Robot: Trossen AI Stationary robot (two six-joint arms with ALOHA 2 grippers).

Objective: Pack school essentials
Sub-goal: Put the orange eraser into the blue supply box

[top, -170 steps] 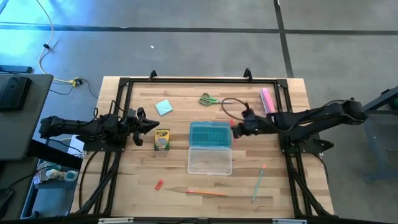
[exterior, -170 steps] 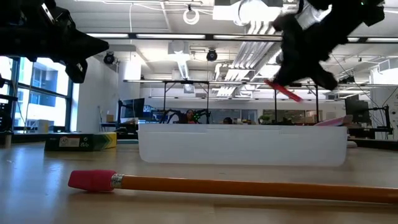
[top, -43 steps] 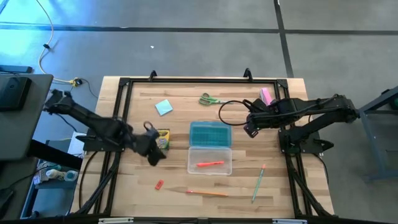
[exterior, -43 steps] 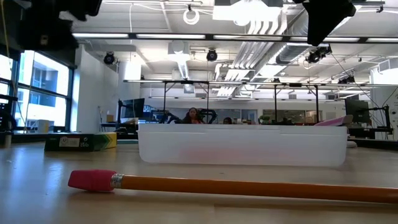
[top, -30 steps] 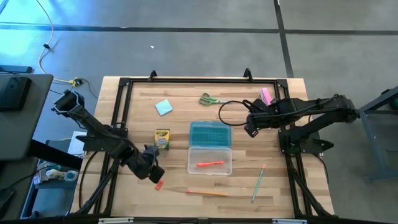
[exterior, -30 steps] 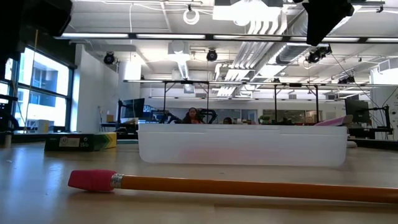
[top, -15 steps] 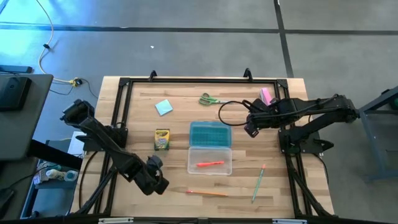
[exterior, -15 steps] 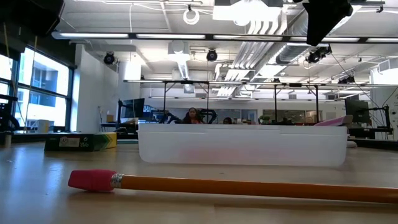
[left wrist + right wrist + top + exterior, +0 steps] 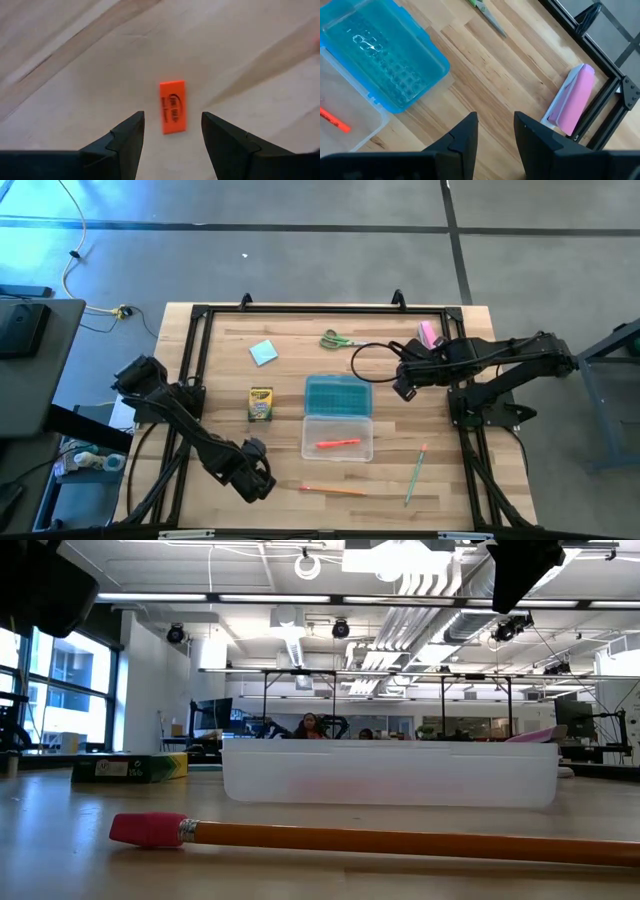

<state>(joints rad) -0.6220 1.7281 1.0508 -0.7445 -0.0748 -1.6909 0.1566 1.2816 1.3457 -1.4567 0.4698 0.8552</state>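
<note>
The left gripper (image 9: 172,132) is hanging open over the red eraser (image 9: 173,106). The right gripper (image 9: 496,131) is waiting open near the pink block (image 9: 572,99).

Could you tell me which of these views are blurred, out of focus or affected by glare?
Left wrist view: the red eraser is fairly sharp between the open left pincer, but the wood around it looks smeared. Low view: the pencil up close is soft; ceiling lights glare. High view: evenly lit, bluish tint at the left. Right wrist view: crisp, with sheen on the teal lid.
</note>
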